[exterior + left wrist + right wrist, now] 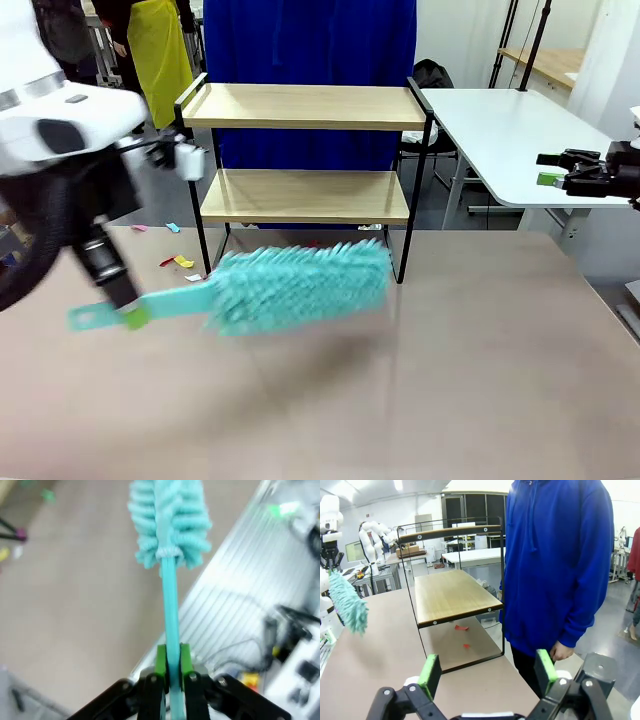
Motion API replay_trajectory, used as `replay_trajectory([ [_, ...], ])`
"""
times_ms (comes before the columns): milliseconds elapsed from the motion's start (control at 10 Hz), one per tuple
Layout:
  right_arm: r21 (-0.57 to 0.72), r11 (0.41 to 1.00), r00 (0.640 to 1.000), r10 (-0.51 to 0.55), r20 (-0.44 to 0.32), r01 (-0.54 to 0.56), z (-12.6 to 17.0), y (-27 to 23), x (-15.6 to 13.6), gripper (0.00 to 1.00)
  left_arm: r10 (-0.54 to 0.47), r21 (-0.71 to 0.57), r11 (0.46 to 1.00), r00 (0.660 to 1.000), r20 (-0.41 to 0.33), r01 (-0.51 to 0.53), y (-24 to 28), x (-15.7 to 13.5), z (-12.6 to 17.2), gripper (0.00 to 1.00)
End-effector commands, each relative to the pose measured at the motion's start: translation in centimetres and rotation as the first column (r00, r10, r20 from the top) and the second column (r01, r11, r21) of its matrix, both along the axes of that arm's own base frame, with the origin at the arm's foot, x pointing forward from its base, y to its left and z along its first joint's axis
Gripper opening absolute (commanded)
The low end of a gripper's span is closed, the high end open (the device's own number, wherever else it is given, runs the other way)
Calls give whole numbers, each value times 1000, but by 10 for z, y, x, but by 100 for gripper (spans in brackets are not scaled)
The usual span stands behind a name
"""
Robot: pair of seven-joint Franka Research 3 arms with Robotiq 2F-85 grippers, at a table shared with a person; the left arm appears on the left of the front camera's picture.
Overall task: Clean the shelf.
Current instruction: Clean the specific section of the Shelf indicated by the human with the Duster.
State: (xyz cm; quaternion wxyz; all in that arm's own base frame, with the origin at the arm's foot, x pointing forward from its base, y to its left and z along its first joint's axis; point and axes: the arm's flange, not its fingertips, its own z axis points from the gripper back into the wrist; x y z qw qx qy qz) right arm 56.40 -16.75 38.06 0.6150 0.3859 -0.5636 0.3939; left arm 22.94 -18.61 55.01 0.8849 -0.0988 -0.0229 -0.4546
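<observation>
While the left hand point(172, 661) clamps the teal duster point(300, 287) just short of the shelf point(305, 197), wiping its boards seems already done, and the right hand point(490, 672) stands open.

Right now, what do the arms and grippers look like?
Left arm: white rounded shell with a silver ring band and a thick black cable looping under it. Left gripper: black, two fingers, green pads. Right gripper: same black linkage fingers, green pads, screws at the joints.

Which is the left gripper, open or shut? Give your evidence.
Shut: the left gripper has its green pads clamped on the handle of the teal duster.
</observation>
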Motion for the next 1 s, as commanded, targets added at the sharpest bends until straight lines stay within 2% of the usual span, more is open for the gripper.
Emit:
replay_trajectory([
  [0,-8,1000,1000,-2,-10,2,3,2,0,100,-54,172,983,997,-49,61,43,-9,26,13],
  [100,-8,1000,1000,-2,-10,2,3,2,0,100,-81,253,962,992,-94,103,56,-14,32,13],
  [300,-8,1000,1000,-2,-10,2,3,2,0,100,-40,278,956,982,-187,91,88,-11,50,13],
  [400,-8,1000,1000,-2,-10,2,3,2,0,100,-27,295,952,980,-197,86,94,-7,59,13],
  [600,-8,1000,1000,-2,-10,2,3,2,0,100,-62,356,923,971,-231,143,90,7,64,13],
  [700,-8,1000,1000,-2,-10,2,3,2,0,100,-39,352,930,982,-183,103,86,18,65,13],
  [800,-8,1000,1000,-2,-10,2,3,2,0,100,-19,323,942,978,-208,87,94,-4,60,13],
  [900,-8,1000,1000,-2,-10,2,3,2,0,100,-19,323,942,978,-208,87,94,-4,60,13],
])
